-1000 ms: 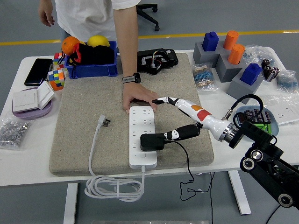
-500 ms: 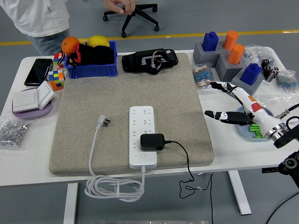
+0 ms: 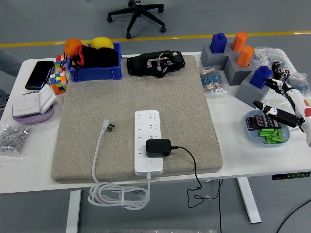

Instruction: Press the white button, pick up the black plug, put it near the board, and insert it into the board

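Note:
A white power strip [image 3: 147,141] lies lengthwise on the grey felt mat [image 3: 136,97]. The black plug [image 3: 158,147] sits in the strip's lower sockets, its thin black cord [image 3: 192,170] trailing over the table's front edge. The strip's own white cable [image 3: 99,155] and its white plug [image 3: 108,126] lie on the mat's left side. My right hand [image 3: 282,104] is at the far right edge above a blue dish, fingers spread and holding nothing. The left arm is out of view.
A blue bin [image 3: 95,65] with fruit and a black pouch stands at the back left, beside puzzle cubes [image 3: 59,80] and a phone [image 3: 40,74]. Grey blocks with blue and orange pegs [image 3: 235,58] are at the back right. A blue dish of batteries [image 3: 267,130] lies right.
My right hand let go of the black plug and drew back to the table's right edge. The person's hand left the strip and the person walked out of view.

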Available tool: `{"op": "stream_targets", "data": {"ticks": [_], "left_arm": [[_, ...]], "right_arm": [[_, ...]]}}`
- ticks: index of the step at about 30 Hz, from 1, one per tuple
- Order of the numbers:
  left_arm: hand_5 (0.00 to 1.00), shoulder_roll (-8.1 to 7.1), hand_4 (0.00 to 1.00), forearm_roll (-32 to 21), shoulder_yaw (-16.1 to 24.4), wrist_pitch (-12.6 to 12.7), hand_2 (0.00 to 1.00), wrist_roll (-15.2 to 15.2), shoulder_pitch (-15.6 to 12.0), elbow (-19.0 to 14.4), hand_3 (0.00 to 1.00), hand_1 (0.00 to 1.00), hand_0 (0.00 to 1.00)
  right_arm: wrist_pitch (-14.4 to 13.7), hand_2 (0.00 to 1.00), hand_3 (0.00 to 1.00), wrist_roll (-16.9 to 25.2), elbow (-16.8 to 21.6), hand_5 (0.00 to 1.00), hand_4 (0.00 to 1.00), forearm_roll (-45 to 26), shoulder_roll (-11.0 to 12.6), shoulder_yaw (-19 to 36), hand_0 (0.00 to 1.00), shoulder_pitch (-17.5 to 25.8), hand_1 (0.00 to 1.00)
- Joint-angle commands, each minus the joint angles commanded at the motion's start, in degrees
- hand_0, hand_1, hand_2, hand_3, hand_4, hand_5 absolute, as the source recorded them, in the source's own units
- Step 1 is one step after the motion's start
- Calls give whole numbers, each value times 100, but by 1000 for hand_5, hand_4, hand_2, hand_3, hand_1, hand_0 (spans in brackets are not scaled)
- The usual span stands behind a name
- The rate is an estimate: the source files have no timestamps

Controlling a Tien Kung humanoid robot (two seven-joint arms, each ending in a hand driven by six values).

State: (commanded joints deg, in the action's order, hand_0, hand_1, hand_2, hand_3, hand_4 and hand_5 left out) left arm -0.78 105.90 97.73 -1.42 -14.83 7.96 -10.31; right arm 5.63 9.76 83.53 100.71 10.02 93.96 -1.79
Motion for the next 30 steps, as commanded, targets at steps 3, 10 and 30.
{"op": "stream_targets", "data": {"ticks": [3, 10, 30], "left_arm": [[257, 8, 560, -44, -46, 1, 501, 12, 22, 0, 588, 507, 480], [256, 17, 559, -60, -94, -14, 502, 14, 33, 0, 589, 507, 480], [259, 28, 560, 90, 70, -8, 501, 6, -80, 0, 588, 508, 478]], "right_arm": [[8, 851, 882, -5, 31, 626, 998, -8, -29, 184, 932, 62, 890], [50, 850, 879, -3, 69, 624, 998, -24, -100, 490, 930, 207, 890], [174, 795, 837, -43, 31, 559, 998, 57, -337, 984, 878, 498, 790]]}}
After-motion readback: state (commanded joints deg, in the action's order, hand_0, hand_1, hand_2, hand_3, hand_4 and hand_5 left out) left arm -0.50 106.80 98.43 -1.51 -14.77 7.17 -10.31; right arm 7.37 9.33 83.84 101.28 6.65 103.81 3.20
